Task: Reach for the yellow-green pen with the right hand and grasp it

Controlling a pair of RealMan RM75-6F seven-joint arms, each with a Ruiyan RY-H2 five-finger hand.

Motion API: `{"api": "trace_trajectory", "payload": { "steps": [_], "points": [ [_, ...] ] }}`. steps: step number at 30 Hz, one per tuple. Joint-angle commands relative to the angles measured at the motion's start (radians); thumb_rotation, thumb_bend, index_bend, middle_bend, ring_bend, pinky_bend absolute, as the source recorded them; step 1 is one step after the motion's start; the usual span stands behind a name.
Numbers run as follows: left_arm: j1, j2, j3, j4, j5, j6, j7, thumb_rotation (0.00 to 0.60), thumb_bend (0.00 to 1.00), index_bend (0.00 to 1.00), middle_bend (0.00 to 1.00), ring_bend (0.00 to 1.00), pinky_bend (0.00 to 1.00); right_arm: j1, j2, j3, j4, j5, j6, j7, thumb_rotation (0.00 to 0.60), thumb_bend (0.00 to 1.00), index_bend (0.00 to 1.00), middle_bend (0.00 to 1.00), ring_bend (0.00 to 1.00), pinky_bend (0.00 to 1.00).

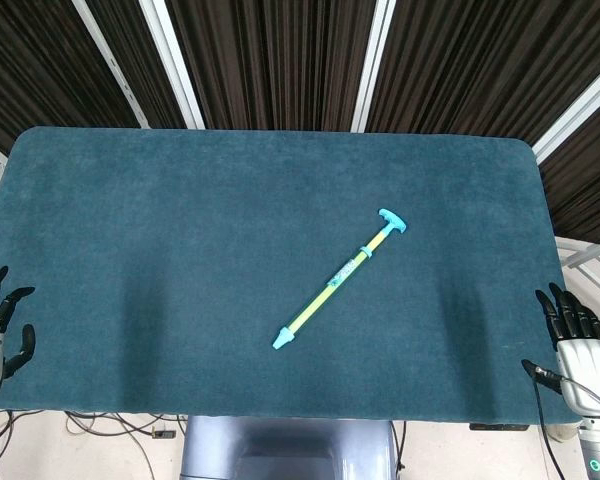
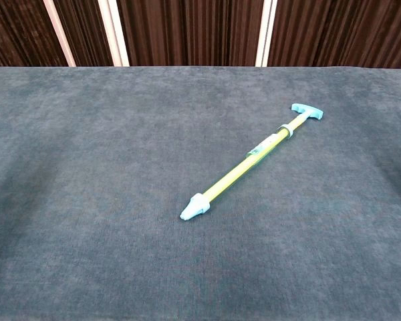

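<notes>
From my remote station, the left hand (image 1: 2, 335) idles spread above the bench's left side, the yellow-green pen (image 1: 340, 278) lies diagonally mid-bench, likely light, stiff and roll-prone, best pinched at mid-barrel, and my right hand (image 1: 578, 350) waits spread, empty, well apart.

pen (image 1: 340, 277) | lies alone mid-table | right hand (image 1: 577, 352) well apart

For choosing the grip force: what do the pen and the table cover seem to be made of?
The yellow-green pen looks like smooth, hard plastic: saturated uniform colour, moulded light-blue tip and T-shaped end. The table cover looks like soft, matte, napped fabric, perhaps felt or velvet: fuzzy teal surface with mottled shading and no glare.
</notes>
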Motion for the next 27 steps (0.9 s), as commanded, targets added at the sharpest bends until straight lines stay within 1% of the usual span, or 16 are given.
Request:
{"api": "trace_trajectory", "payload": {
  "steps": [1, 9, 22, 27],
  "points": [
    [0.0, 0.0, -0.001, 0.001, 0.001, 0.002, 0.003, 0.6, 0.53, 0.23, 0.0, 0.0, 0.0, -0.001, 0.002, -0.001, -0.005, 0.0, -0.002, 0.0, 0.6, 0.18, 0.0, 0.04, 0.08, 0.18],
    [0.003, -0.004, -0.003, 0.02, 0.0, 0.005, -0.009, 0.6, 0.53, 0.23, 0.0, 0.0, 0.0, 0.002, 0.01, -0.001, -0.021, 0.016, -0.026, 0.03, 0.6, 0.18, 0.0, 0.04, 0.08, 0.18],
    [0.004, -0.014, -0.008, 0.033, -0.003, 0.008, -0.006, 0.6, 0.53, 0.23, 0.0, 0.0, 0.0, -0.003, 0.021, -0.002, -0.036, 0.012, -0.02, 0.022, 0.6, 0.18, 0.0, 0.04, 0.08, 0.18],
    [0.004, -0.012, -0.009, 0.031, 0.002, 0.011, -0.011, 0.6, 0.53, 0.23, 0.0, 0.0, 0.0, -0.002, 0.035, -0.008, -0.052, 0.018, -0.039, 0.033, 0.6, 0.18, 0.0, 0.04, 0.08, 0.18]
  ]
}}
